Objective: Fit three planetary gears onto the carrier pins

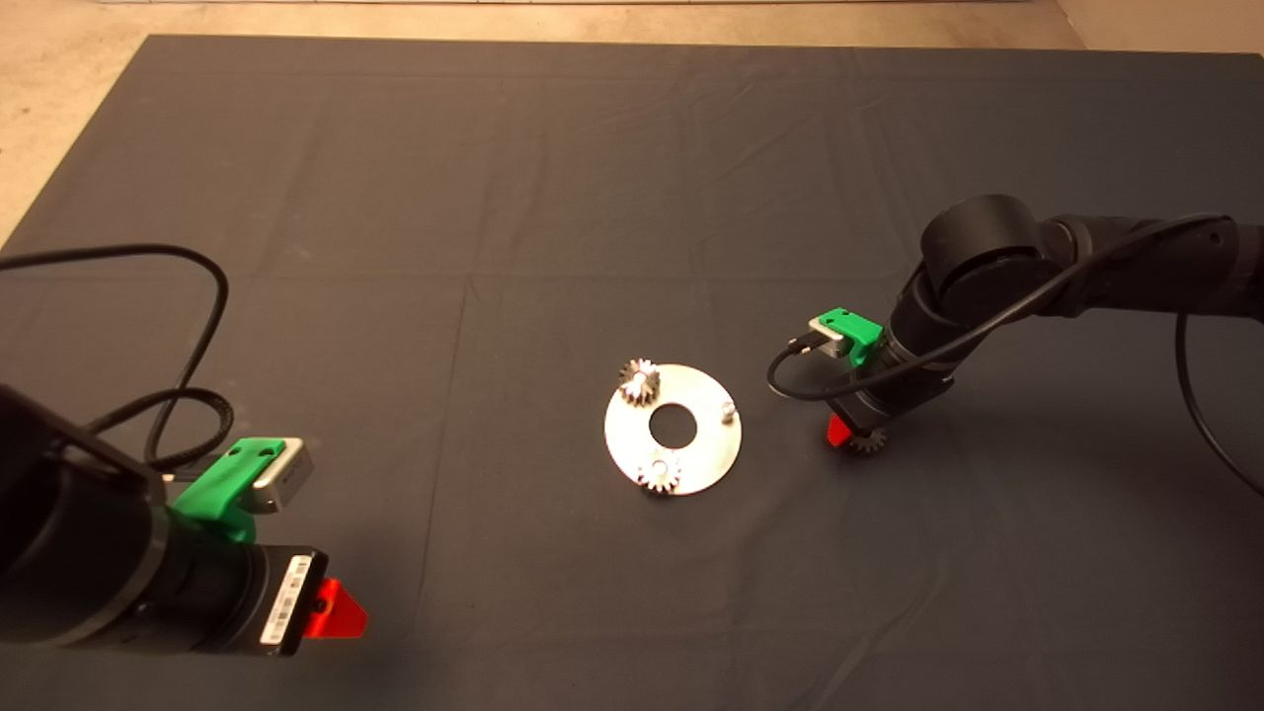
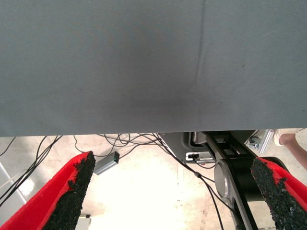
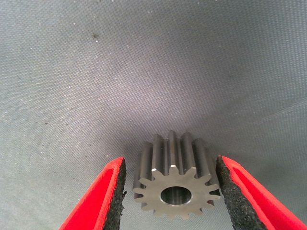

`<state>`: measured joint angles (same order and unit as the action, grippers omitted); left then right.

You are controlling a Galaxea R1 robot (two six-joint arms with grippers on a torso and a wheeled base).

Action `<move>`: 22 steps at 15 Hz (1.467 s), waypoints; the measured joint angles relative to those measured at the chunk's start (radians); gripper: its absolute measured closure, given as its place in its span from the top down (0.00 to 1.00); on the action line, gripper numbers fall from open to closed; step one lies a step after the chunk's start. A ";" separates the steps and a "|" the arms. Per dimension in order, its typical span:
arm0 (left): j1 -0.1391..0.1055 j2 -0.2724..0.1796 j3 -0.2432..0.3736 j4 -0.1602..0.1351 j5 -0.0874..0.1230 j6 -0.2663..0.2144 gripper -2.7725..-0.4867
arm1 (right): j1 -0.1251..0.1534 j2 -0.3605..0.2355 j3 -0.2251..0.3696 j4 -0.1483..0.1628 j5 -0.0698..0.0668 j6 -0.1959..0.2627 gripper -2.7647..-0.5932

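A round silver plate (image 1: 706, 459) lies mid-mat and carries the carrier pins. Two planetary gears sit on pins, one at the plate's far left rim (image 1: 639, 380) and one at its near rim (image 1: 659, 476). One pin (image 1: 728, 409) on the right side stands bare. A third gear (image 1: 868, 441) (image 3: 175, 184) lies flat on the mat to the right of the plate. My right gripper (image 1: 849, 434) (image 3: 171, 191) is down over it, closed, holding it between both pads. My left gripper (image 1: 336, 609) (image 2: 172, 191) waits open at the lower left.
The dark mat (image 1: 553, 197) covers the table, with bare floor beyond its far edge. Cables trail from both arms. The left wrist view shows the mat edge, floor cables (image 2: 139, 141) and a person's leg (image 2: 290, 139).
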<state>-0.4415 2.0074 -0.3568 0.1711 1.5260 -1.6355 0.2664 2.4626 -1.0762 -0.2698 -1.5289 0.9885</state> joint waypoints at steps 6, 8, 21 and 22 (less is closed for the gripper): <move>0.000 -0.017 0.000 0.000 0.000 0.024 0.81 | 0.000 -0.006 0.001 0.000 0.000 -0.001 0.35; 0.000 -0.021 0.000 0.000 0.000 0.029 0.81 | 0.000 -0.009 0.012 0.000 0.000 -0.010 0.35; 0.000 -0.030 0.000 -0.009 0.000 0.037 0.81 | -0.009 -0.045 0.083 0.005 -0.004 -0.020 0.29; 0.000 -0.030 0.000 -0.010 0.000 0.037 0.81 | -0.015 -0.047 0.084 0.005 -0.004 -0.020 0.29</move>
<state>-0.4415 1.9772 -0.3568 0.1611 1.5260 -1.5981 0.2511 2.4155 -0.9919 -0.2647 -1.5328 0.9683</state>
